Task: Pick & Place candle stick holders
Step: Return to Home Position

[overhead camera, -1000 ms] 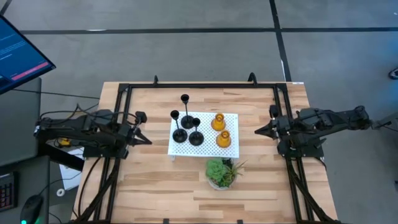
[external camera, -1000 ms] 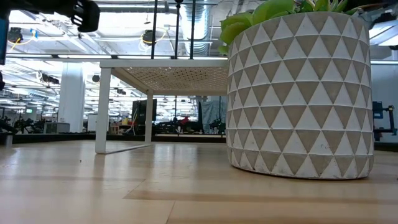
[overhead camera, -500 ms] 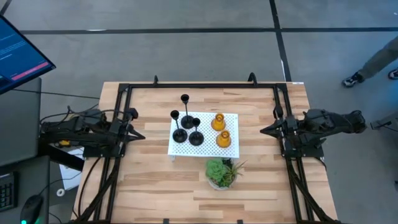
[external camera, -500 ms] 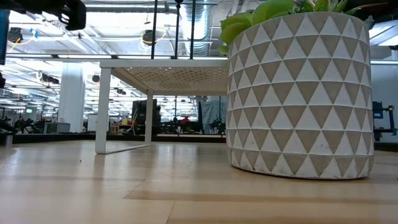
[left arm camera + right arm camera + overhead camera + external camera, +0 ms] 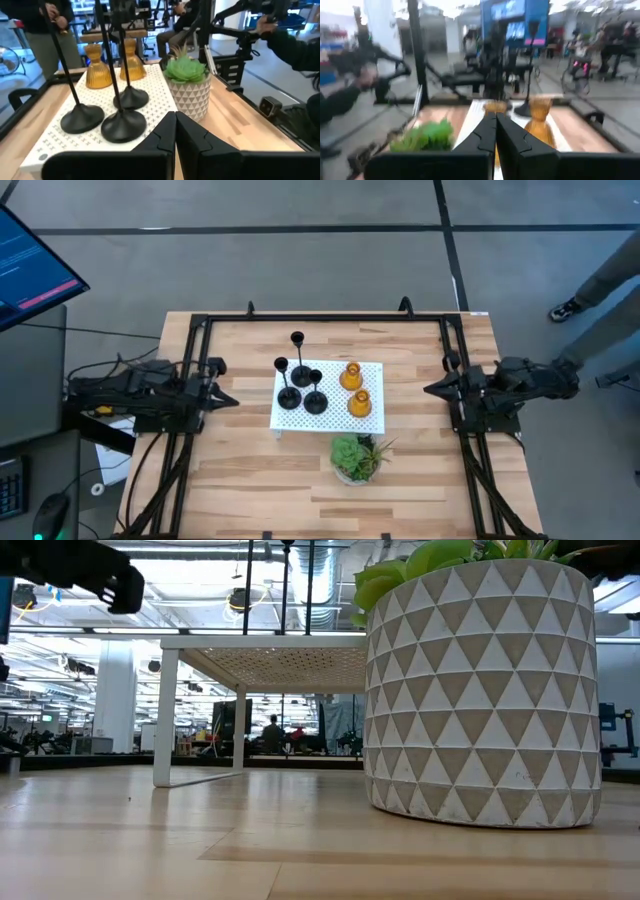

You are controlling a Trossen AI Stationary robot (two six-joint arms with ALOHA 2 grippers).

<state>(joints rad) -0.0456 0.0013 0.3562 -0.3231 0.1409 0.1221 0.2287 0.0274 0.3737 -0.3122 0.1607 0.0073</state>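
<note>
Item: candlestick holders. Three black holders (image 5: 300,375) and two orange holders (image 5: 355,390) all stand on the white shelf (image 5: 335,416), midway between my left hand (image 5: 228,399) and right hand (image 5: 430,389). Both hands are shut, empty, and well apart from the shelf. I judge placing finished; only parking is left.

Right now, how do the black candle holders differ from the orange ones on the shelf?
The black candle holders are three, with thin tall stems on round bases; the orange holders are two, squat and flared. Black are opaque, orange see-through amber. Black stand on the shelf's left-arm side, orange on its right-arm side. All upright on the shelf; left gripper and right gripper wait aside.
</note>
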